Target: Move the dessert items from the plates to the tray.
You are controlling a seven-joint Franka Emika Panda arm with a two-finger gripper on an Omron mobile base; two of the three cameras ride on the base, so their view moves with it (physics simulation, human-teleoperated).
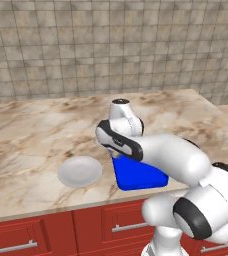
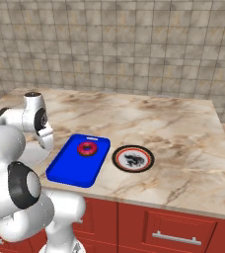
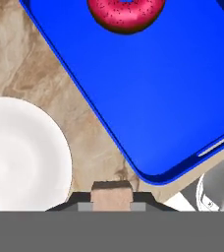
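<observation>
Pincer (image 3: 112, 197) closed on tan morsel (image 3: 112, 193), held above counter (image 2: 183, 128) between grey plate (image 3: 20, 157) and tray (image 3: 153, 98). Doughnut (image 2: 88, 148) lies in tray's far half. Patterned plate (image 2: 132, 158) just right of tray, bare.

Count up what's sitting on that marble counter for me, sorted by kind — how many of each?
Plates: 2 — a plain grey plate and a red-rimmed plate.
Trays: 1 — the blue tray.
Doughnuts: 1 — a pink doughnut, lying on the tray.
Small tan morsel: 1 — between the robot's fingers, not on the counter.
Total: 4.
</observation>
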